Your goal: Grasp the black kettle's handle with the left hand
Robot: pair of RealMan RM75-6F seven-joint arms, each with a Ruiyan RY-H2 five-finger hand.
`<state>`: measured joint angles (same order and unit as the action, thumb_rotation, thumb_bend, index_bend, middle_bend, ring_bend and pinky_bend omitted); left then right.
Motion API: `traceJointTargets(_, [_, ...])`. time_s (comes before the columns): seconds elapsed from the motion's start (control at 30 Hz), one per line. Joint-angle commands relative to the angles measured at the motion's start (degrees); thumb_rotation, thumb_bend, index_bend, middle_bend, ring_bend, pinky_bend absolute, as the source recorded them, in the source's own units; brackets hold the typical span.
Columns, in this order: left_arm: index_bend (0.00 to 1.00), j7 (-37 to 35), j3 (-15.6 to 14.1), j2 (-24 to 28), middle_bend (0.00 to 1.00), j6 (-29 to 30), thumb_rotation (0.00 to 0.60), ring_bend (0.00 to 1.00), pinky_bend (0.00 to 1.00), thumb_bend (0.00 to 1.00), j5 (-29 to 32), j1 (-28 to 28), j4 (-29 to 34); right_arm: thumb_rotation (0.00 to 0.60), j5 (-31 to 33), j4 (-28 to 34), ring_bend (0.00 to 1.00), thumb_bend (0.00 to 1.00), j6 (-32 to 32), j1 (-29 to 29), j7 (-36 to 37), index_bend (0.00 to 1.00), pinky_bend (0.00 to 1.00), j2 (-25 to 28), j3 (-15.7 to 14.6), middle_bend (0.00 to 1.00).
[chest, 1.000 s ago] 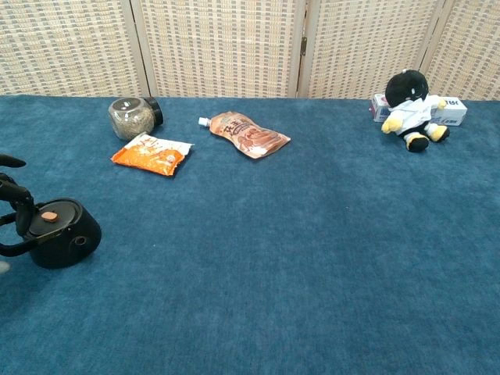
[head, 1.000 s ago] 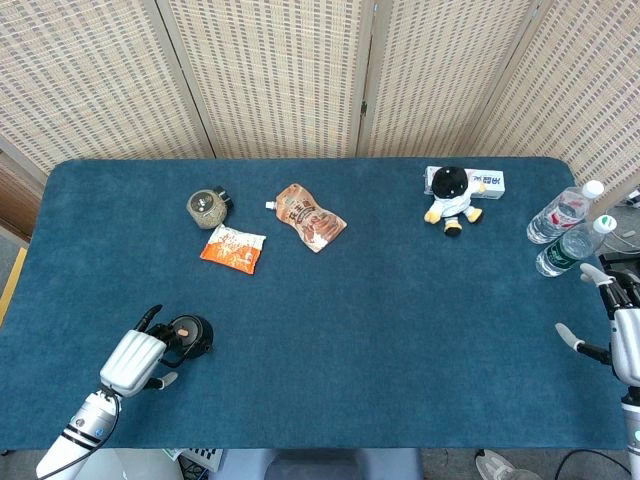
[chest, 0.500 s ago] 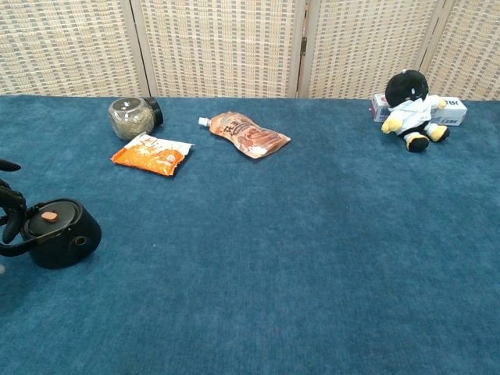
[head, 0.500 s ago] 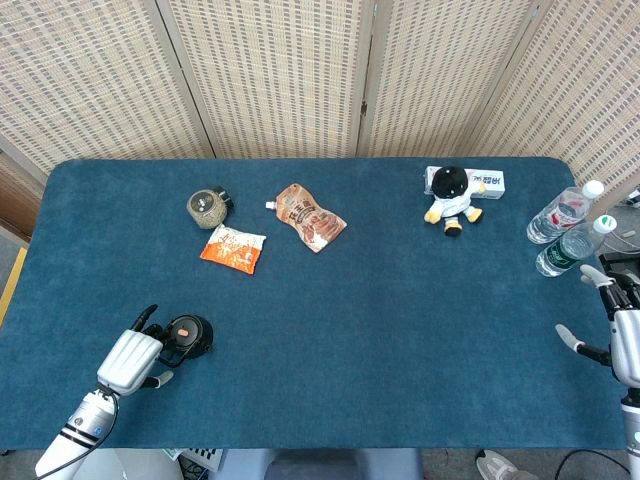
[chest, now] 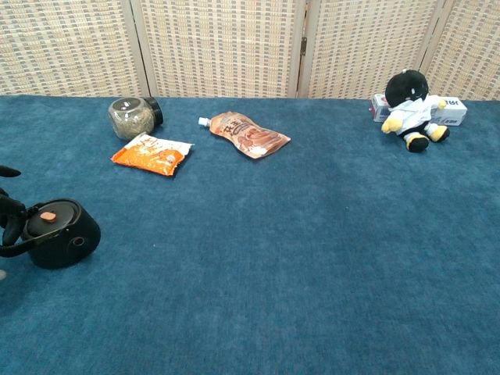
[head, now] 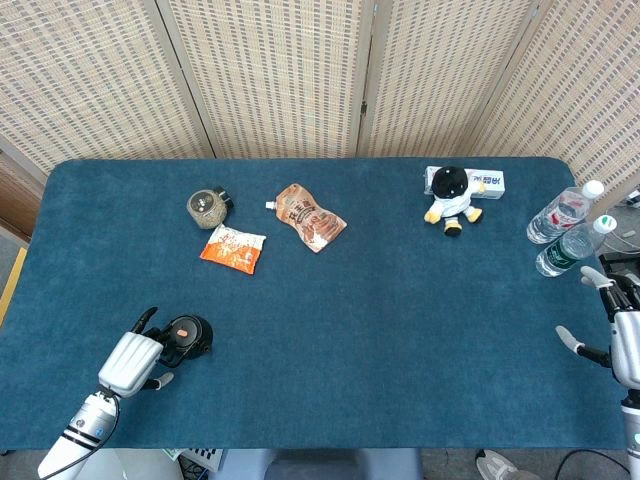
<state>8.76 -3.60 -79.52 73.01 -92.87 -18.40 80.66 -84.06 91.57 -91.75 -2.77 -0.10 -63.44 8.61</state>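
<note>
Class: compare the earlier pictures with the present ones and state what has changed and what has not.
The left hand closed its fingers around the handle of the black kettle, which slid slightly left. The right hand and the other items did not move.

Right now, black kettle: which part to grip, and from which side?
Grip the handle, the loop on the black kettle side facing the table's left edge. Come from that side: the left hand is already there, fingers by the loop. The body is round and squat, lid on top, probably a poor hold.
</note>
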Motion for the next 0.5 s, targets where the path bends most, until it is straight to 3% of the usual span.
traceJointTargets(0.03, [0.60,0.08,-0.06,-0.06,0.55,-0.02,0.600,0.43,0.03,0.15,0.02,0.05,0.01,0.600,-0.02,0.00,0.19,0.14,-0.03,0.05,0.03,0.20,0.24,0.00,-0.03,0.31])
traceJointTargets(0.5, [0.62,0.31,-0.85,-1.29,0.58,-0.90,0.600,0.44,0.03,0.15,0.61,0.59,-0.40,0.600,-0.01,-0.06,0.19,0.14,0.17,0.08,0.06,0.20,0.23,-0.01,-0.10,0.31])
